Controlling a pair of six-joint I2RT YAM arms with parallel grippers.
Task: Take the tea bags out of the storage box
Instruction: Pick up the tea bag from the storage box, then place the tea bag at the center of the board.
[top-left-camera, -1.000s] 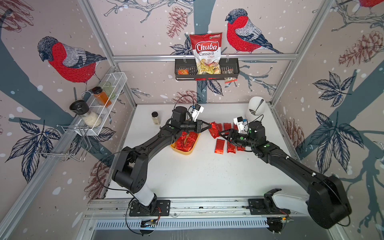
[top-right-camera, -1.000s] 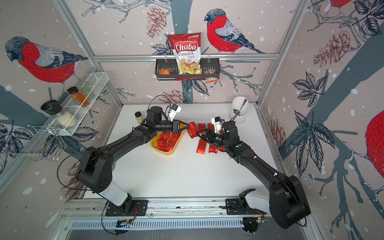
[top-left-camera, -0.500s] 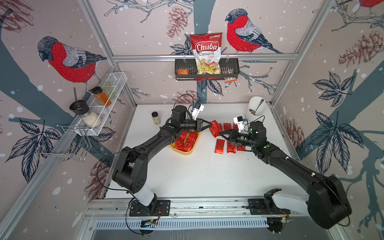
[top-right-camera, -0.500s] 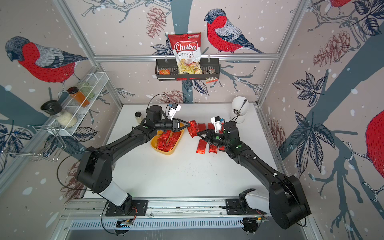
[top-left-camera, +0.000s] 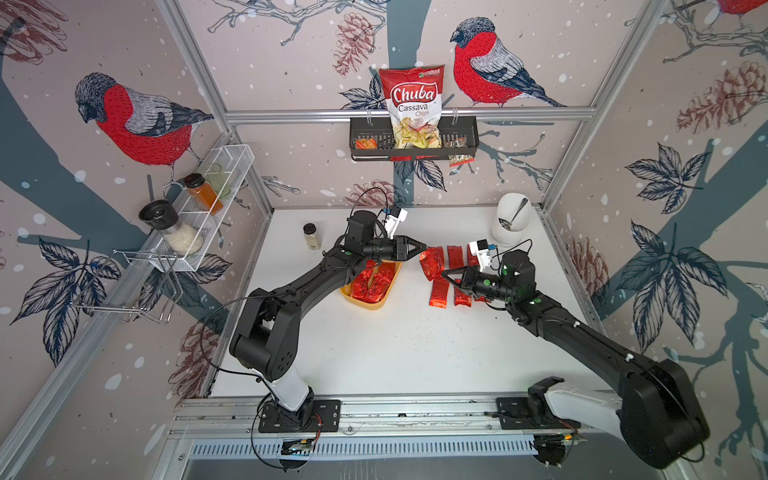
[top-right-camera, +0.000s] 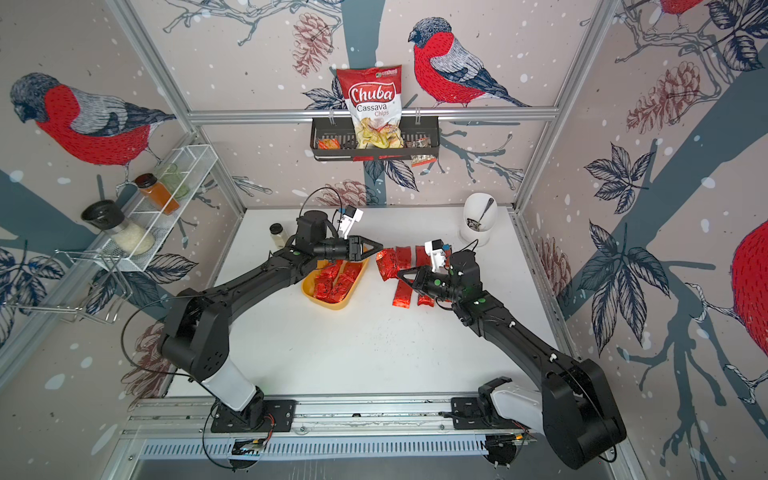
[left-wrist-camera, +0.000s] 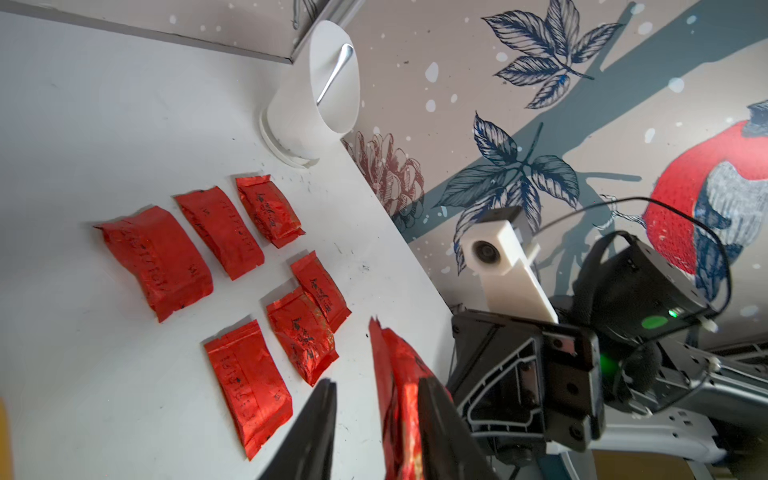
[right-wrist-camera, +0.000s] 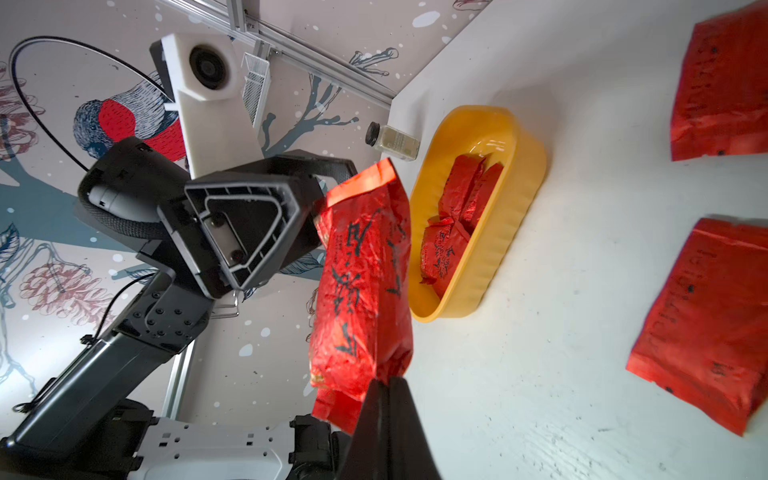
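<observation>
The yellow storage box (top-left-camera: 384, 302) (right-wrist-camera: 511, 216) sits mid-table with several red foil tea bags (top-left-camera: 370, 284) (right-wrist-camera: 453, 224) inside. More tea bags (top-left-camera: 455, 257) (left-wrist-camera: 232, 230) lie in rows on the table to its right. One tea bag (top-left-camera: 432, 264) (top-right-camera: 386, 264) (right-wrist-camera: 361, 282) hangs in the air between the two arms. My right gripper (top-left-camera: 445, 274) (right-wrist-camera: 388, 380) is shut on its edge. My left gripper (top-left-camera: 422, 252) (left-wrist-camera: 377, 383) stands open around its other end; the bag (left-wrist-camera: 395, 374) leans on one finger, with a gap to the other.
A white cup with a spoon (top-left-camera: 509, 224) stands at the back right corner and a small spice jar (top-left-camera: 311, 236) at the back left. A black wall basket (top-left-camera: 413, 143) holds a chips bag. A white wire rack (top-left-camera: 199, 212) hangs on the left wall.
My right gripper has closed on the tea bag that the left gripper held up. The left jaws have parted from it. Both arms have barely moved.
</observation>
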